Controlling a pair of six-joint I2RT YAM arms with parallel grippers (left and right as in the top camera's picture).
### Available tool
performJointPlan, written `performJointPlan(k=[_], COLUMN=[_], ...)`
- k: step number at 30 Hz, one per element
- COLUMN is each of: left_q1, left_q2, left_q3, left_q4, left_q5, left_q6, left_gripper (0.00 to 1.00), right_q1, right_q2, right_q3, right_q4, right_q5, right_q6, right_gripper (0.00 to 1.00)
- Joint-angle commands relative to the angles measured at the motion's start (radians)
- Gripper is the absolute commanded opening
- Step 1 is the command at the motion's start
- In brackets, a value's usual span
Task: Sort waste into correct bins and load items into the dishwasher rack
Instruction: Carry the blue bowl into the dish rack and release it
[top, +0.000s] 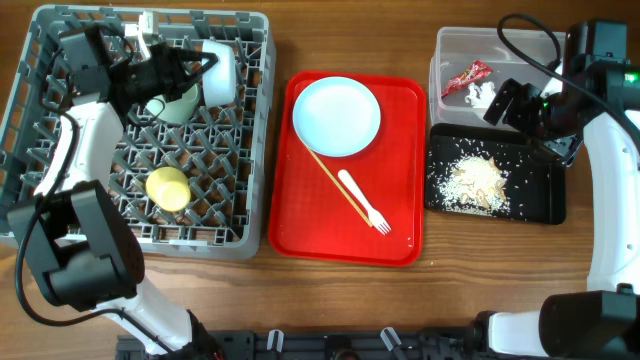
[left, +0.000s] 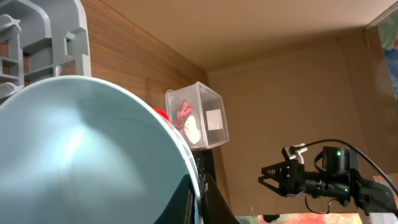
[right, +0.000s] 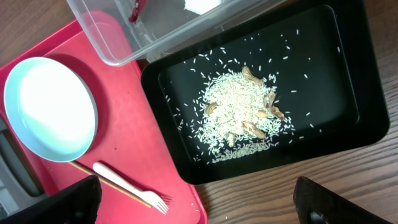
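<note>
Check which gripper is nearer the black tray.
Right. The right gripper hovers open at an edge of the black tray; the left gripper is beyond the red tray, holding the pale blue bowl in the dishwasher rack.

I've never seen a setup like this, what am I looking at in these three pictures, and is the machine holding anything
This is a robot with a left arm and a right arm at a wooden table. One picture looks down from above; the other two come from a camera on each wrist. A grey rack holds a yellow bowl. The left gripper seems to hold a pale blue bowl, which fills its wrist picture. A red tray carries a plate, a chopstick and a fork. A clear tub holds a red wrapper and a tissue; a black tray holds rice. The right gripper hovers there, open and empty.
</note>
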Motion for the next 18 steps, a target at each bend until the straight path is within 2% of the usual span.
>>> performJointPlan(k=[1,7,14,18], left_q1=[0.003,0.004,-0.002,-0.029], left_q2=[0.008,0.008,0.008,0.019], left_q3=[0.001,0.001,0.001,0.001], left_q4=[0.004,0.039,0.255,0.324], left_q5=[0.033,0.032,-0.002,-0.043], left_q6=[-0.013,-0.027,-0.186,-0.187], left_gripper=[0.04,0.04,0.04,0.04], right_q1=[-0.003,-0.003,-0.003,-0.003], right_q2=[-0.009,-0.009,-0.009,-0.009], right_q3=[0.000,0.000,0.000,0.000], right_q4=[-0.004,-0.005,-0.004,-0.005], right_q5=[0.018,0.018,0.018,0.018], right_q6=[-0.001,-0.001,0.000,0.000], right_gripper=[1.00,1.00,1.00,1.00])
